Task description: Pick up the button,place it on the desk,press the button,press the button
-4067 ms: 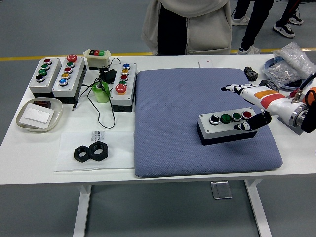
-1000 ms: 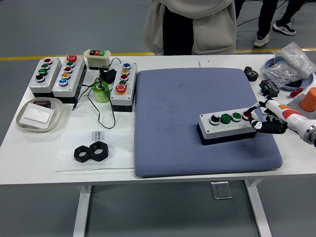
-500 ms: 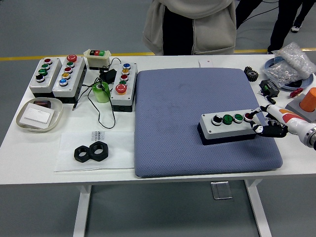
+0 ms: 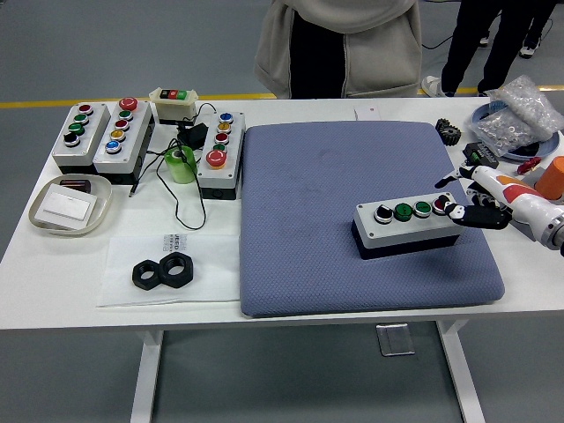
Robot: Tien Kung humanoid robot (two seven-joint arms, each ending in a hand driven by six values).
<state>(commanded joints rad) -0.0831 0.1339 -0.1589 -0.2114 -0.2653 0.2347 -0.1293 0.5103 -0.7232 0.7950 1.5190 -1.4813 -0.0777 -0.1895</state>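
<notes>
Right hand reached in from the right edge, its fingers loosely extended and grasping nothing, one black fingertip resting at the red button on the right end of the button box. That box lay flat on the blue-grey pad, right of the pad's middle, with black, green, green and red buttons in a row. A person stood at the table's far side, hands out of sight.
</notes>
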